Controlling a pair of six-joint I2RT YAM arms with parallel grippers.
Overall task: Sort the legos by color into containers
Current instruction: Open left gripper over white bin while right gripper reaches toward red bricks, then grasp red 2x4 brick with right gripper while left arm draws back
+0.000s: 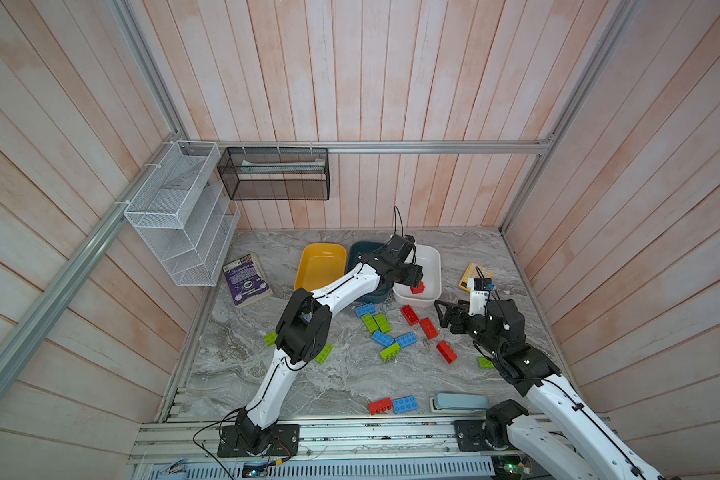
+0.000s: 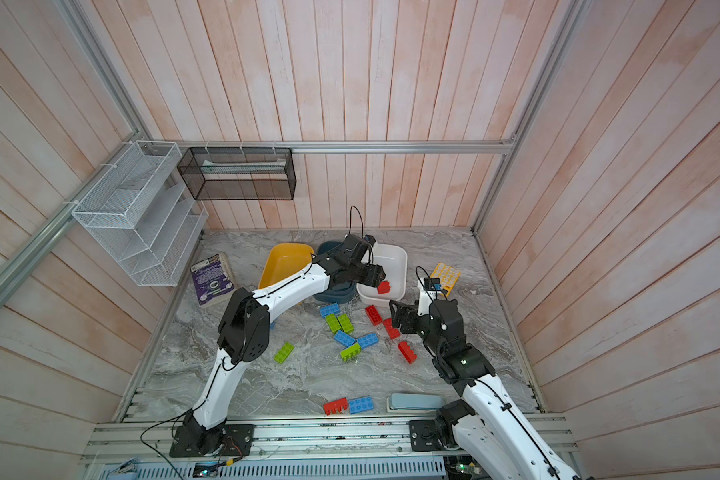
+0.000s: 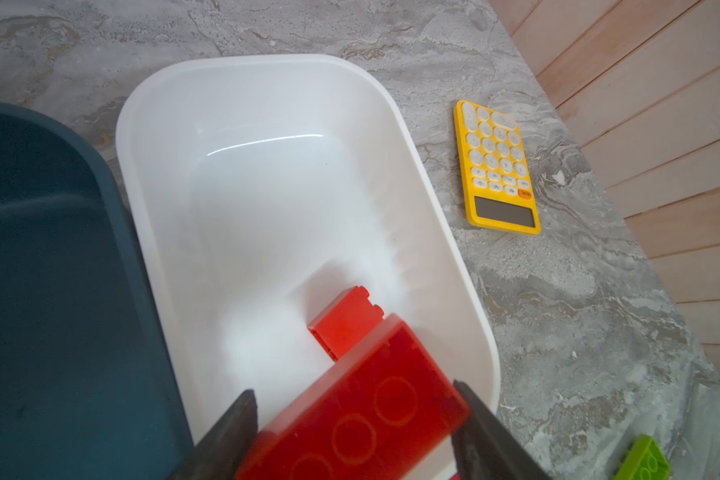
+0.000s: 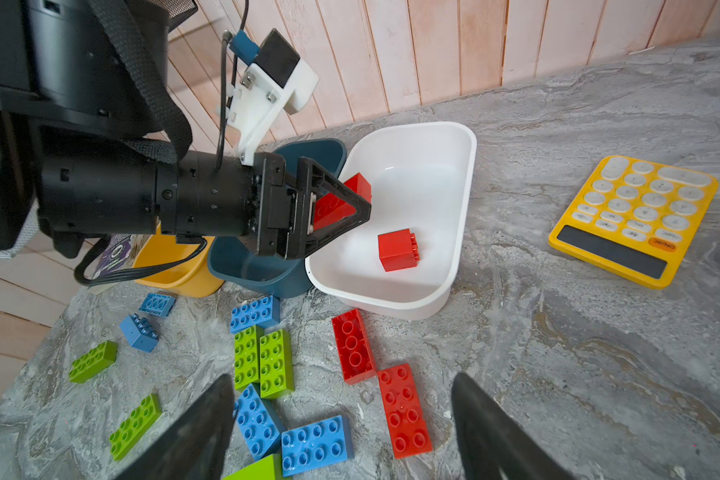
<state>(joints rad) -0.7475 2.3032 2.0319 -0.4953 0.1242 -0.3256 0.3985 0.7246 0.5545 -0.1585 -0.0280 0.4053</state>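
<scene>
My left gripper (image 3: 352, 388) reaches across to the white container (image 3: 267, 104) and is shut on a red lego (image 3: 375, 399), which hangs tilted above the near end. A smaller red lego (image 4: 398, 249) lies inside that tub. The teal container (image 1: 362, 249) and the yellow container (image 1: 321, 266) stand to its left, with no bricks showing in them. My right gripper (image 4: 341, 378) hovers open and empty above two red legos (image 4: 404, 411) on the marble in front of the white tub. Blue legos (image 1: 382, 338) and green legos (image 1: 374, 323) lie scattered mid-table.
A yellow calculator (image 3: 497, 166) lies right of the white tub. A pale blue stapler (image 1: 460, 402) sits at the front edge beside a red brick (image 1: 380, 405) and a blue one (image 1: 404, 404). A purple book (image 1: 246, 280) lies at the left. Wire racks (image 1: 184, 216) hang on the walls.
</scene>
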